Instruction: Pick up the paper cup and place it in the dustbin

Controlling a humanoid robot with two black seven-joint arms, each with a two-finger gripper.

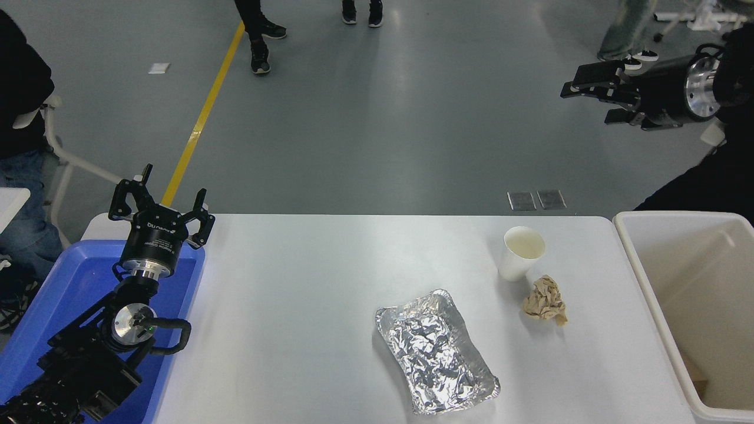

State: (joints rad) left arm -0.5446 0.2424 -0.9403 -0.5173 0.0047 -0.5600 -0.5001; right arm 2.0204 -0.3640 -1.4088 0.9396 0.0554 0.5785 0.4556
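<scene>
So, right gripper: empty, fingers apart, high above the floor, well off the paper cup;
risk: crumpled paper ball just beside cup; a low approach could knock either;
left gripper: spread, parked over blue tub

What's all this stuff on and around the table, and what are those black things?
paper cup: 1, white, upright, table's far right
crumpled paper ball: 1, tan, just in front of the cup
foil bag: 1, silver, table's near middle
dustbin: 1, off-white, off the table's right end
blue tub: 1, at the table's left end
table: 1, white
people: several, only legs and shoes, far floor
left tool: black, open, over the blue tub
right tool: black, raised high at the upper right
</scene>
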